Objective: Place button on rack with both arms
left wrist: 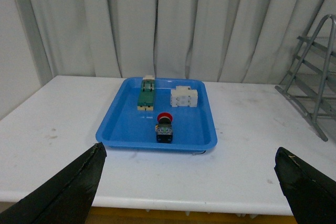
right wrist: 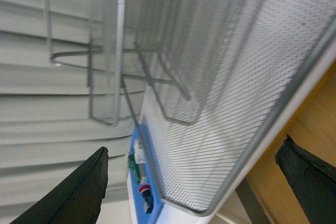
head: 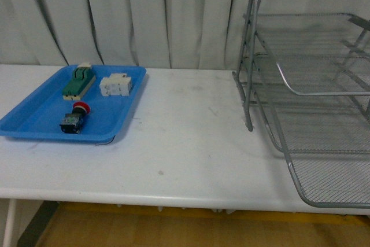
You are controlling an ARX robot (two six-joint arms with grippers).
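Observation:
The button, red cap on a black body, lies in the blue tray at the table's left. The left wrist view shows the button ahead of my open left gripper, well apart from it. The silver wire-mesh rack stands at the right. My right gripper is open close beside the rack, with nothing between its fingers; past the mesh the button shows small. Neither arm appears in the front view.
A green terminal block and a white block also lie in the blue tray. White curtains hang behind the table. The table's front edge runs close below the tray and rack.

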